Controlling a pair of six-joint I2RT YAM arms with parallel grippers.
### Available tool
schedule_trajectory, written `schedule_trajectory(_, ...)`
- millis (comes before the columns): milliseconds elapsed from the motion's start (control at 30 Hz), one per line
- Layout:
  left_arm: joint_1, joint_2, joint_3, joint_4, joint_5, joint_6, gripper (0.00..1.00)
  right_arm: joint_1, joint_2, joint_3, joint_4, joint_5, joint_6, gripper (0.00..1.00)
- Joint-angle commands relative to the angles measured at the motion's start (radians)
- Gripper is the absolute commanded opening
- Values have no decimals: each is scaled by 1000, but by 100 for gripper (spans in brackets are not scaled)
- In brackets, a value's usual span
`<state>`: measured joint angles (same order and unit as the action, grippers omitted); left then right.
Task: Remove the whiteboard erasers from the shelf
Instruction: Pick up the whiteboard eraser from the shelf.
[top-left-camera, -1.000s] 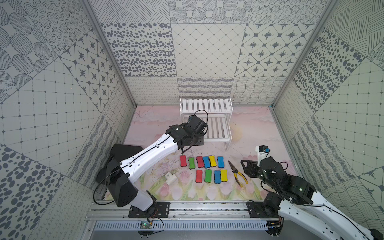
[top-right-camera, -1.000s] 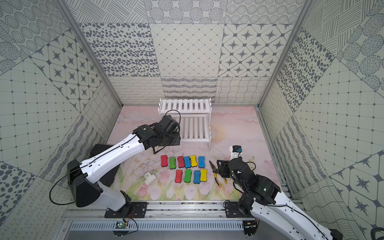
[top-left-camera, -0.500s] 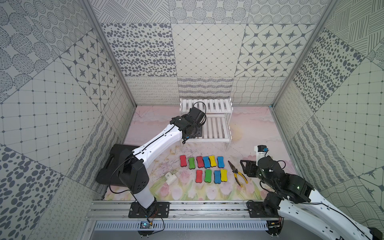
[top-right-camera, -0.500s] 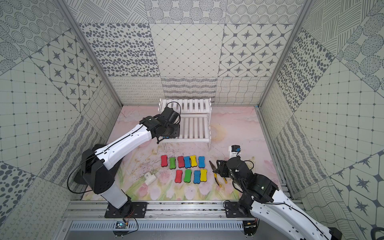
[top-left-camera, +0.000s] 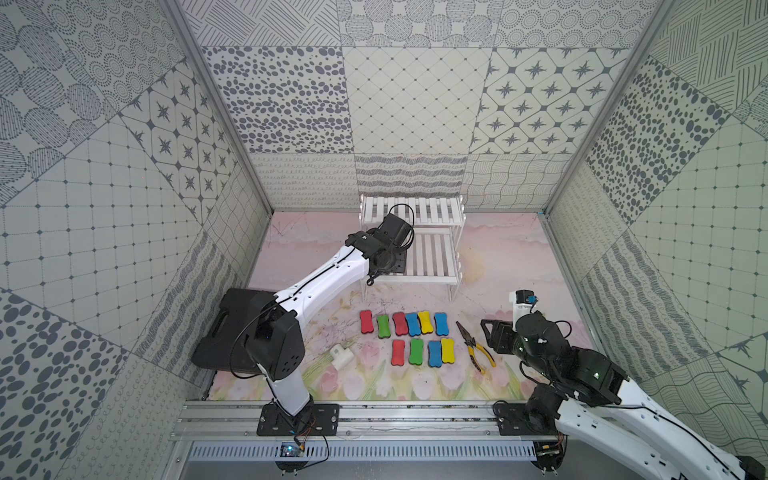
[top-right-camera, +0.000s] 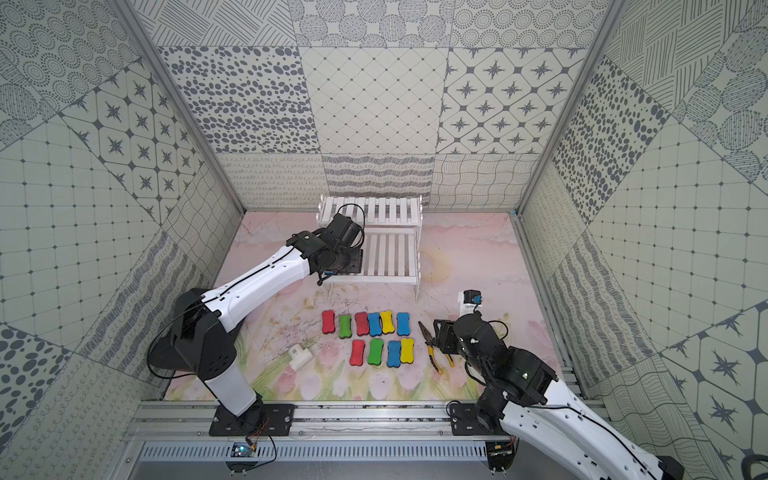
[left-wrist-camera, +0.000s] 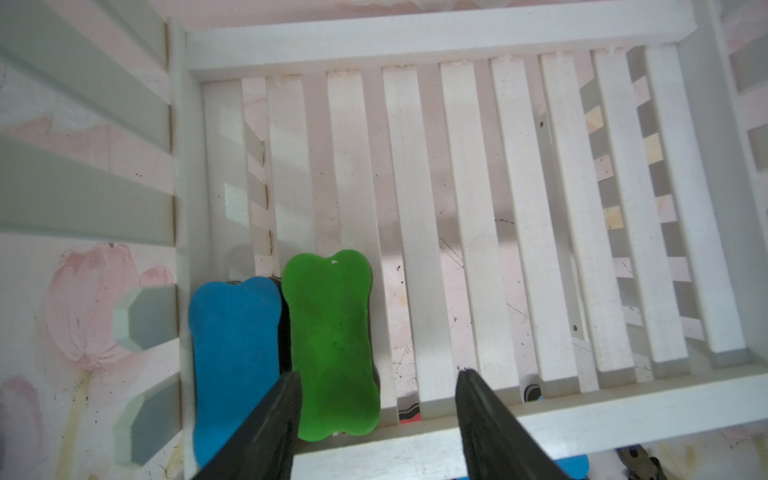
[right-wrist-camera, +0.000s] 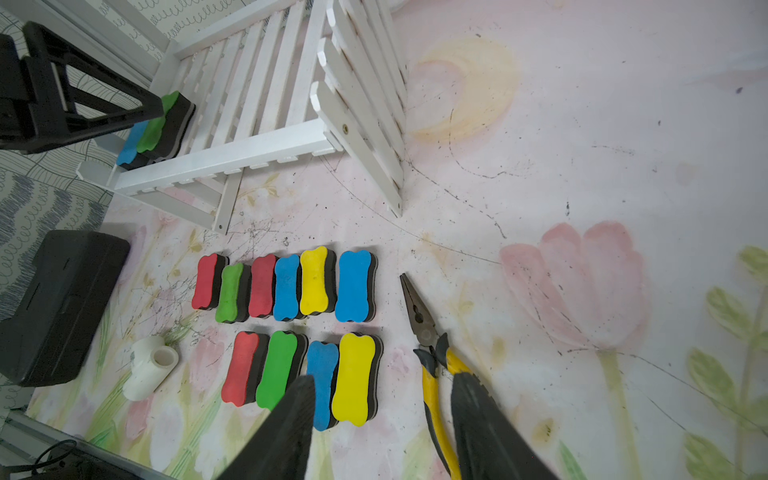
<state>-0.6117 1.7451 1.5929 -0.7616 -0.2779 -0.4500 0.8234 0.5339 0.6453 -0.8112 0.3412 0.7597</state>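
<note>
Two whiteboard erasers lie side by side at one end of the shelf's (left-wrist-camera: 415, 199) lower tier, a green one (left-wrist-camera: 330, 340) and a blue one (left-wrist-camera: 235, 365). My left gripper (left-wrist-camera: 379, 374) hovers open just above them, one finger (left-wrist-camera: 282, 419) over the seam between the two, nothing held. In both top views the left wrist hides that end of the shelf (top-left-camera: 432, 210) (top-right-camera: 390, 208). Several more erasers (top-left-camera: 405, 324) (top-right-camera: 374, 324) lie in two rows on the mat. My right gripper (right-wrist-camera: 382, 378) hangs open and empty above the mat, near the pliers.
Yellow-handled pliers (top-left-camera: 473, 347) (right-wrist-camera: 432, 374) lie right of the eraser rows. A small white block (top-left-camera: 341, 355) sits to their left. A black case (top-left-camera: 226, 328) stands at the left wall behind my left arm. A white camera mount sits on the right wrist.
My left arm has swung from the mat in front of the shelf in over the left end of the lower tier, its jaws widening. The right arm has barely moved.
</note>
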Motion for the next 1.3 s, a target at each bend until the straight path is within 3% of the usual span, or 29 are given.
schedule_trajectory(0,-1,-45,-50,80,-39,16,64,-6,12,17,39,-2,11,57)
schedule_trajectory(200,-28,-113,-145,182,-87,37,64,-10,12,10,46,-10,12,57)
schedule_trajectory(533,-29,-69,-129,167,-126,36,64,-14,-2,3,46,-14,17,57)
schedule_trajectory(867,-29,-34,-145,185,-47,13,55,-16,-10,-2,45,-19,20,57)
schedule_trajectory(1267,-66,-58,-163,176,-23,-18,53,-20,-11,-9,46,-21,24,57)
